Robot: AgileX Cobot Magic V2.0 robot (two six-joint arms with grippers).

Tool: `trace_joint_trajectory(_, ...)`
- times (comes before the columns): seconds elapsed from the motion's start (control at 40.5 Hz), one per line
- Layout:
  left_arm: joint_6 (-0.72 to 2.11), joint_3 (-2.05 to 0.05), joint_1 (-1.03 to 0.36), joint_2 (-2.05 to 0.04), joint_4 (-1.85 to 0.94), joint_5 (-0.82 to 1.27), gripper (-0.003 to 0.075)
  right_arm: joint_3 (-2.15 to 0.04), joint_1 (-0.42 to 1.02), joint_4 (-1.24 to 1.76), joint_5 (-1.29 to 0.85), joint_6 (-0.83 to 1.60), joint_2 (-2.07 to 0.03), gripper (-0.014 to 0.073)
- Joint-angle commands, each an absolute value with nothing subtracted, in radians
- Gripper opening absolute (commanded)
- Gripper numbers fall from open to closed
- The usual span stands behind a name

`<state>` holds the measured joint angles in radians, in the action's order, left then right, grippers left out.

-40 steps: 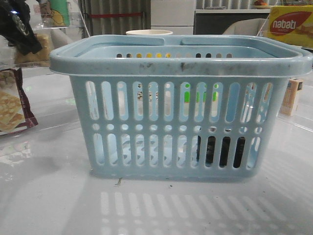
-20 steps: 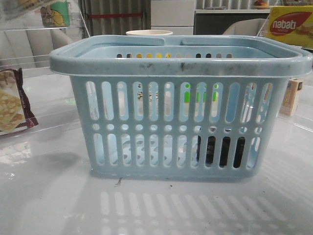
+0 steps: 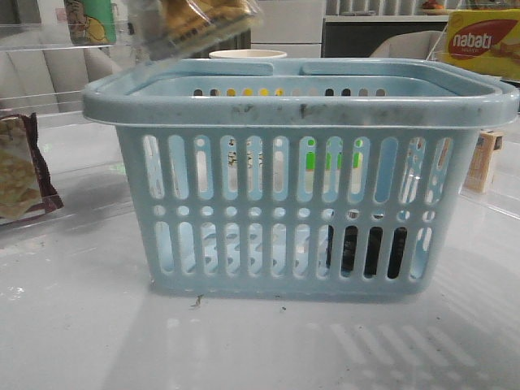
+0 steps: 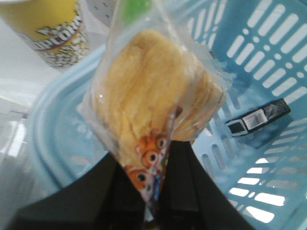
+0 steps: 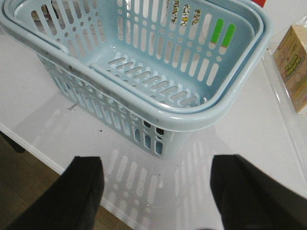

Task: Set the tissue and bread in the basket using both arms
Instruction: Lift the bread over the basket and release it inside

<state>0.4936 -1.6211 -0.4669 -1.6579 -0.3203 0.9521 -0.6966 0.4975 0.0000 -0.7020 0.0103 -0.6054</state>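
Note:
The light-blue basket [image 3: 301, 175] stands mid-table. My left gripper [image 4: 160, 160] is shut on the upper end of the bread [image 4: 153, 91], golden slices in a clear crinkly bag, and holds it over the basket's rim [image 4: 43, 139]. In the front view the bread [image 3: 191, 20] hangs above the basket's back left; the gripper itself is out of frame there. The tissue [image 4: 259, 117], a small black pack, lies on the basket floor and shows through the slots [image 3: 374, 248]. My right gripper [image 5: 158, 165] is open and empty, above the table in front of the basket [image 5: 144, 67].
A maroon-edged cracker packet [image 3: 20, 175] lies at the left. A popcorn cup [image 4: 57, 28] stands behind the basket. A small carton [image 3: 486, 158] stands at the right, also in the right wrist view [image 5: 295, 67]. A yellow Nabati box [image 3: 483, 41] sits at the back right.
The bread bag has come into the front view at the top, above the basket's back left. Earlier the dark left gripper showed at the top left; it has since left the frame.

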Motion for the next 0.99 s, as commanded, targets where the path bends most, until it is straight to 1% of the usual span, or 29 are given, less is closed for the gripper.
trace_joint_trajectory(0.0, 0.496, -1.648, -0.517, -1.659, -0.351, 0.907, 0.0319, -0.723, 0.496, -0.007, -0.630, 0.018, -0.606, 0.0572)
trace_joint_trajectory(0.049, 0.496, -1.648, -0.537, -1.674, -0.351, 0.907, 0.0412, -0.723, 0.496, -0.007, -0.630, 0.018, -0.606, 0.0572)
trace_joint_trajectory(0.099, 0.496, -1.648, -0.552, -1.679, -0.351, 0.907, 0.0475, -0.723, 0.496, -0.007, -0.630, 0.018, -0.606, 0.0572)
trace_joint_trajectory(0.148, 0.500, -1.648, -0.556, -1.679, -0.351, 0.905, 0.0501, -0.723, 0.496, -0.007, -0.630, 0.018, -0.606, 0.0572)
trace_joint_trajectory(0.321, 0.500, -1.648, -0.554, -1.631, -0.362, 0.928, 0.0488, -0.723, 0.496, -0.007, -0.630, 0.018, -0.606, 0.0572)
trace_joint_trajectory(0.494, 0.500, -1.622, -0.559, -1.533, -0.392, 0.974, 0.0488, -0.723, 0.496, -0.007, -0.630, 0.018, -0.606, 0.0572)
trace_joint_trajectory(0.741, 0.494, -1.440, -0.563, -1.318, -0.375, 0.969, 0.0488, -0.723, 0.496, -0.007, -0.630, 0.018, -0.606, 0.0572)
trace_joint_trajectory(0.964, 0.342, -1.260, -0.563, -1.097, -0.197, 0.934, 0.0488, -0.723, 0.496, -0.007, -0.630, 0.018, -0.606, 0.0572)
